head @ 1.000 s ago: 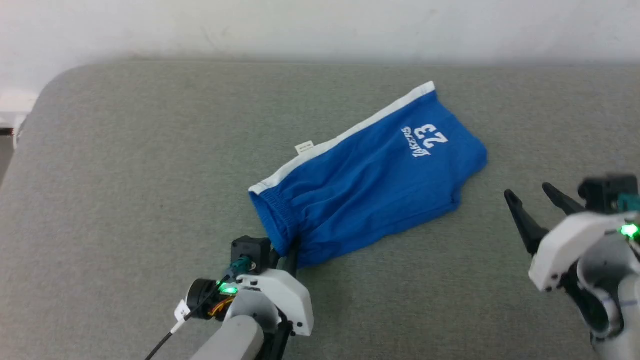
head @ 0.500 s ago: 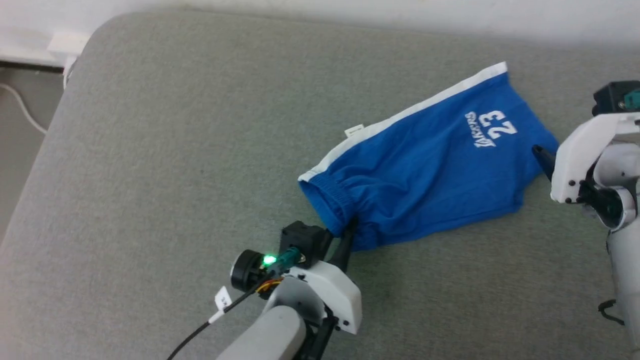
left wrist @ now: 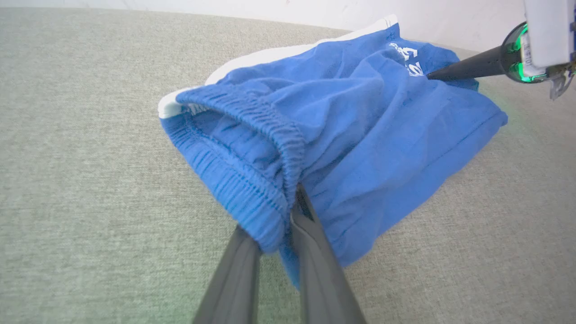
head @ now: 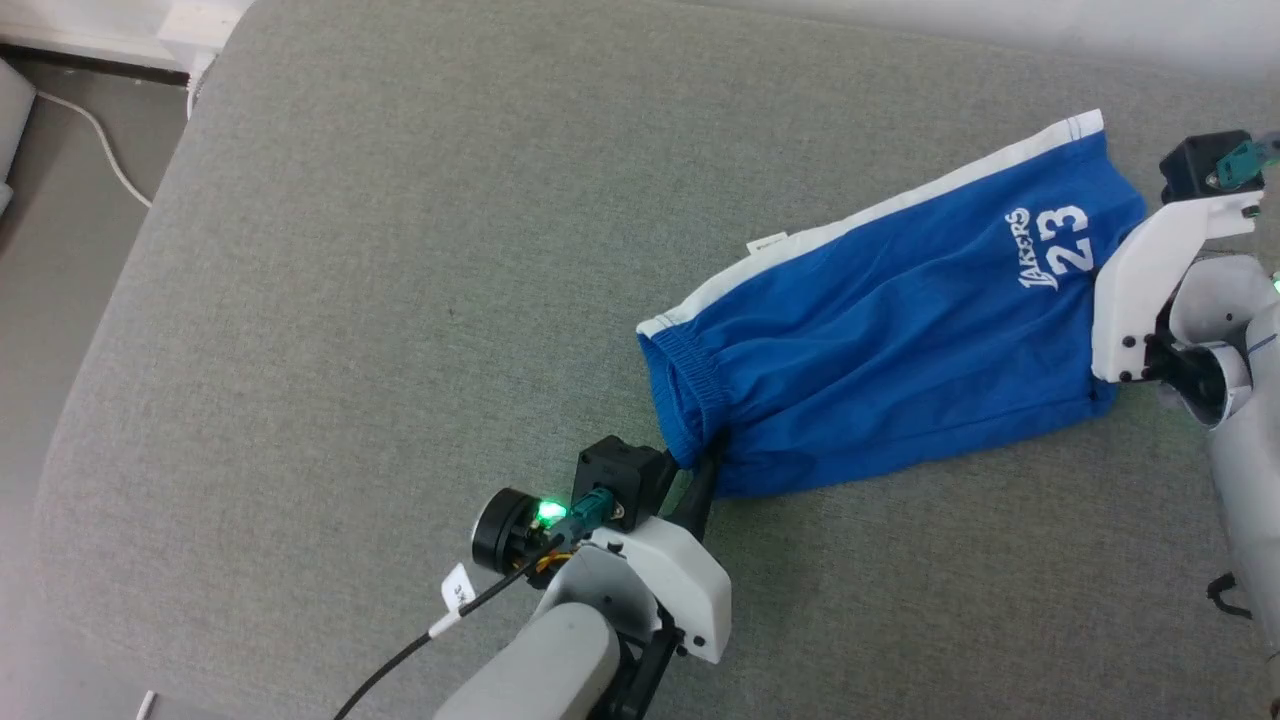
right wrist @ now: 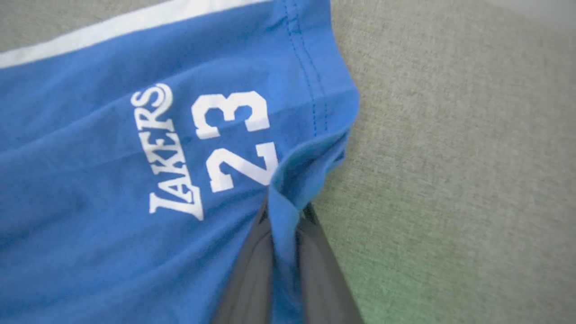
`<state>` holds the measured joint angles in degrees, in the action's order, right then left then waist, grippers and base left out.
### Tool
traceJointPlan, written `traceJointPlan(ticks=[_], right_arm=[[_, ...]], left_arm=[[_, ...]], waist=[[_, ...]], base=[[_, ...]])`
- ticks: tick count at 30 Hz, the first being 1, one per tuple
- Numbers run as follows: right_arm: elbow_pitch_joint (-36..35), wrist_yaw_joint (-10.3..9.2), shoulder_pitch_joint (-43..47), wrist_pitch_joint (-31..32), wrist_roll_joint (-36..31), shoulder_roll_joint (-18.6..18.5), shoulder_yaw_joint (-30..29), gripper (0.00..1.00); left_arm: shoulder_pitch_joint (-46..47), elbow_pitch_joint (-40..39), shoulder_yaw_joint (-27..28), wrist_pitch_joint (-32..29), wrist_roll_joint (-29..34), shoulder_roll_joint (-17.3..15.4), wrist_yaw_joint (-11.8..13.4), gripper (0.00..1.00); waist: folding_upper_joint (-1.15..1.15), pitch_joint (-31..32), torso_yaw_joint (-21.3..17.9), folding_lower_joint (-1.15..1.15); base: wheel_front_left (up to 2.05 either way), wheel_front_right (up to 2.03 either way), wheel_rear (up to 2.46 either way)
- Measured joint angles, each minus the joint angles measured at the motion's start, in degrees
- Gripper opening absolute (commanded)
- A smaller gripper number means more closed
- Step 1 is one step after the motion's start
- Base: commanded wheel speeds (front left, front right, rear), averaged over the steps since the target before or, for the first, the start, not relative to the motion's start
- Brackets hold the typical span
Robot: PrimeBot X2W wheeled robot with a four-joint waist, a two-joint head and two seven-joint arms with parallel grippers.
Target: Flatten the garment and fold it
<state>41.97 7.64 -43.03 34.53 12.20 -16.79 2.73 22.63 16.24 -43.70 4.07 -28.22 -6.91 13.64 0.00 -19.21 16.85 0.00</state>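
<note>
Left gripper is clenched on the garment. Its two dark fingers pinch the gathered elastic waistband at the corner nearest the lower middle of the head view. Right gripper is likewise clamped, nipping a raised fold of the leg hem just right of the white "Lakers 23" print. In the head view its white housing covers the fingers at the right edge of the frame.

The blue shorts lie stretched between the two grips, running from the centre of the head view to the upper right. The white side stripe runs along the upper edge, and a small white tag pokes out beside it. The cloth is creased near the waistband and smoother toward the print.

Beneath it is a broad grey-green woven cushion with a rounded corner at the upper left of the head view. Past that corner, in the upper left, lies a strip of grey floor with a thin white cable curving across it. A white skirting sits above it, with a dark line under it. A pale wall runs along the top of the left wrist view, behind the cushion's far edge.
</note>
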Motion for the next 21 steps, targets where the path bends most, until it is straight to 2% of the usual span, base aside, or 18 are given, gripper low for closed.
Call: traceJointPlan(ticks=[6, 12, 17, 21], right_arm=[[2.86, 0.0, -0.08, -4.45, 1.78, 0.83, -0.11, 0.0], [2.8, -0.02, 3.12, -8.87, 7.01, 0.8, 0.29, 0.0], [-1.41, -0.02, 8.76, -11.9, 12.0, 0.9, 0.1, 0.0], [-7.93, -0.02, 15.66, -12.95, 15.47, 1.6, -0.16, 0.0]], left_arm=[[0.0, 0.99, 0.57, 0.1, -0.45, -0.54, 0.03, 0.0], [-0.2, 1.4, 1.63, 0.57, -1.18, -1.82, 0.14, 0.0], [-1.66, 1.35, 2.88, 0.56, -2.22, -4.01, 0.62, 0.0], [-3.86, 1.25, 3.32, 0.03, -3.23, -6.13, 0.7, 0.0]], waist=[[0.0, 1.31, -0.91, 0.01], [0.0, 3.85, -2.44, 0.01], [0.0, 6.29, -4.29, 0.0], [0.0, 8.02, -6.19, 0.0]], base=[[0.0, 0.0, 0.0], [0.0, 0.0, 0.0], [0.0, 0.0, 0.0], [0.0, 0.0, 0.0]])
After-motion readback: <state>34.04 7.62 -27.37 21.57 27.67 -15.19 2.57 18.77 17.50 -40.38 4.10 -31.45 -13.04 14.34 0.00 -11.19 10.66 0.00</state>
